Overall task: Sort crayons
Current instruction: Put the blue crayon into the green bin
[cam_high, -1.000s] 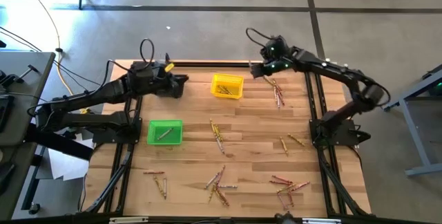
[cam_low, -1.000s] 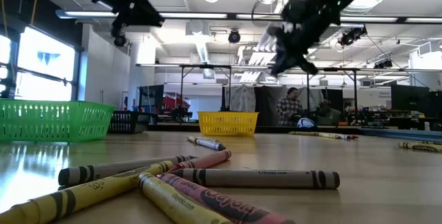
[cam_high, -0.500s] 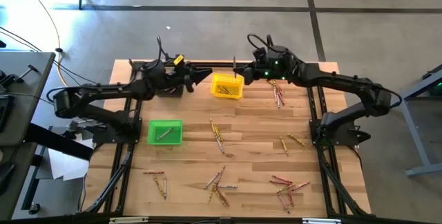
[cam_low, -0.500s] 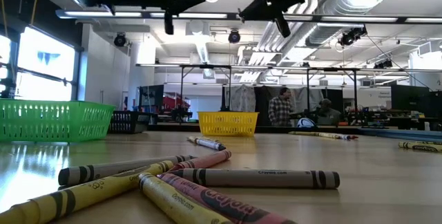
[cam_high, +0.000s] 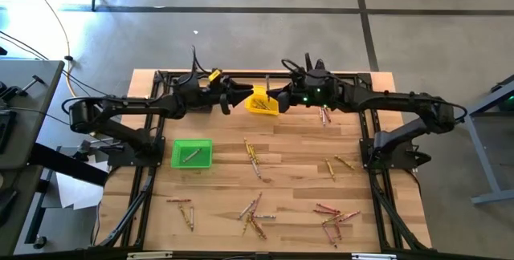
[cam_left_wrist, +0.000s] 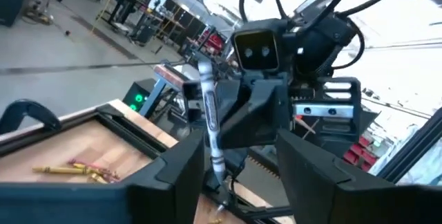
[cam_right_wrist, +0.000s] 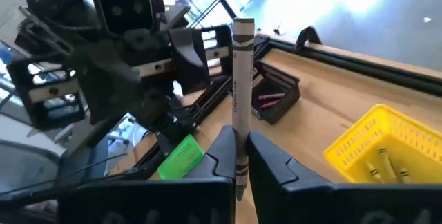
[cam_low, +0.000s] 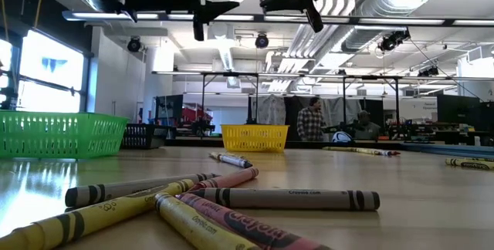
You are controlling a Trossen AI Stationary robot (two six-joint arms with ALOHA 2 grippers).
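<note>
My right gripper is shut on a grey crayon above the yellow bin near the table's far edge. My left gripper faces it from the left, open. Its fingers stop short of the same crayon, which is not yet between them. Several red, yellow and grey crayons lie loose on the wood. One crayon lies in the green bin, some in the yellow bin, and red ones in the black bin. My right gripper pinches the crayon near its lower end between its two fingers. The fingers come about level from the table's right and lie across the crayon. The crayon stands upright above the fingers, clear of table and bins. My left gripper does not touch the crayon.
Both arms hang high over the table's far part. More crayons lie at the far right, the near right and the near left. People stand in the room behind the table.
My right gripper has swung from the far right corner toward the table's left and risen, carrying the crayon over the yellow bin. My left gripper has gone toward the table's right to meet it, tipped up to about level, and opened.
</note>
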